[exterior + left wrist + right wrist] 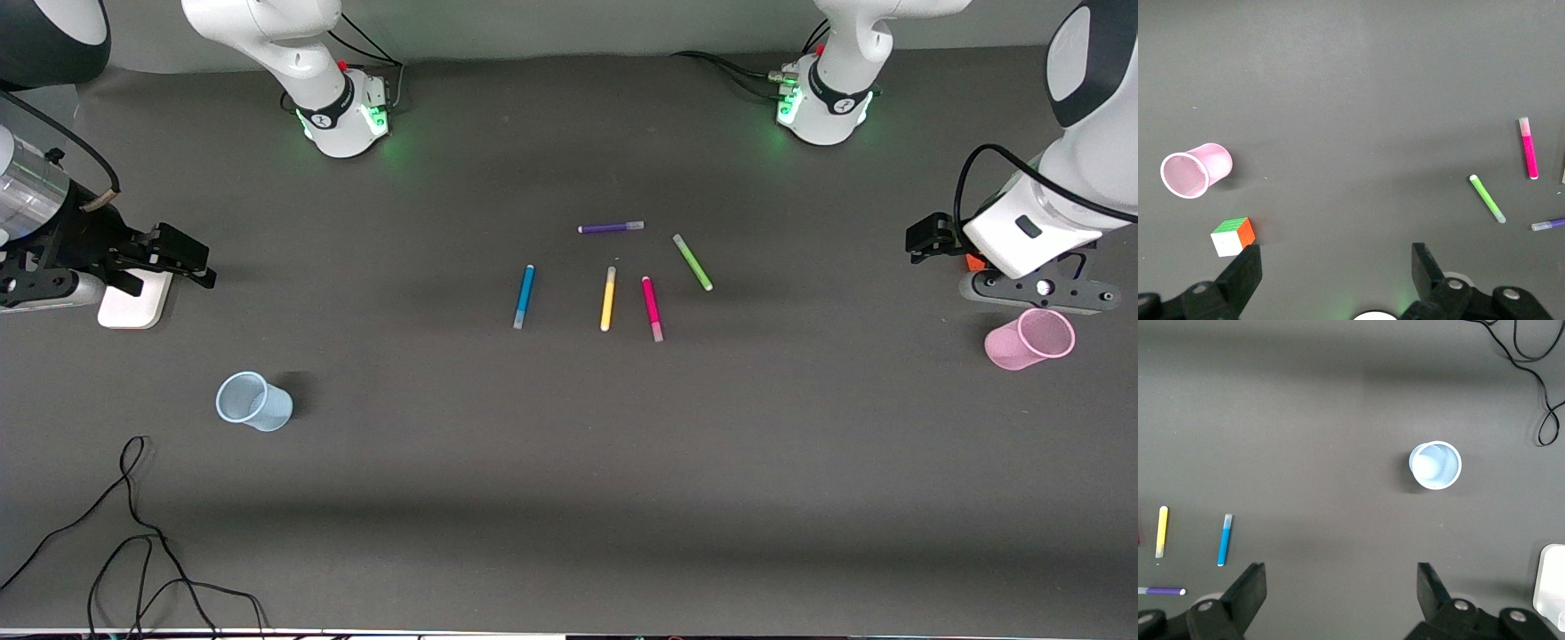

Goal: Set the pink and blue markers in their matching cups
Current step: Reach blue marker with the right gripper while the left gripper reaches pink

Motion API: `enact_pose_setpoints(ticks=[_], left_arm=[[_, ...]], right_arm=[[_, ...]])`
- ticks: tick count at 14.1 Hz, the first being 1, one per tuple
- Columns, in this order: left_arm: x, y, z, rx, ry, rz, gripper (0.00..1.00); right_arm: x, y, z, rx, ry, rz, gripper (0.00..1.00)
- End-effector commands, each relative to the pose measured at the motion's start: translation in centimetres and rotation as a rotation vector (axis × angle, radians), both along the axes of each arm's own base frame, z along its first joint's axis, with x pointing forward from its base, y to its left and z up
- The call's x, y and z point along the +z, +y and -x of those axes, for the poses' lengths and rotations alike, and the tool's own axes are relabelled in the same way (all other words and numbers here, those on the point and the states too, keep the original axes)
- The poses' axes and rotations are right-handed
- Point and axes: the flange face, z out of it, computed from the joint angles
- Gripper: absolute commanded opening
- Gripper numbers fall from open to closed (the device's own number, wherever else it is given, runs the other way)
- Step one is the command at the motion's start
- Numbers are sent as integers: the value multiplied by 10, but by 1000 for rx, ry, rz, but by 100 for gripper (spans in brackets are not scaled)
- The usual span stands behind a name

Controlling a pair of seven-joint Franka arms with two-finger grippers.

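Yellow marker (608, 299) just beside pink marker (652, 308), crowding it; blue marker (524, 296) apart.

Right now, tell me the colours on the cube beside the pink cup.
The cube shows green, white and orange faces, clearest in the left wrist view.

We see a table (569, 498) covered edge to edge by a dark grey, matte cloth. Along the top of the front view a pale grey wall strip (569, 27) meets the cloth. Green indicator light spills onto the cloth at two spots close to that wall (the rest of the surface is lit evenly, with soft shadows). A loose black cable (133, 533) lies in loops on the cloth toward the right arm's end, close to the front camera. A thin pale edge runs along the bottom of the front view.
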Motion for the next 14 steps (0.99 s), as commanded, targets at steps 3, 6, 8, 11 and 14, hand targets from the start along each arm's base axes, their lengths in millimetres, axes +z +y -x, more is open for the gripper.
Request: enact_pose_setpoints(ticks=[3, 6, 8, 11, 14], left_arm=[[1, 1, 1, -4, 6, 10, 100], [2, 1, 1, -3, 3, 13, 99], [1, -3, 1, 17, 5, 35, 99], [1, -18, 1, 38, -4, 46, 99], [-10, -54, -1, 21, -8, 65, 99]], right_arm=[[2, -5, -3, 12, 8, 27, 100], [0, -3, -2, 13, 11, 27, 100], [0, -2, -2, 10, 13, 27, 100], [-13, 13, -9, 1, 34, 23, 100], [-26, 45, -11, -12, 60, 24, 100]])
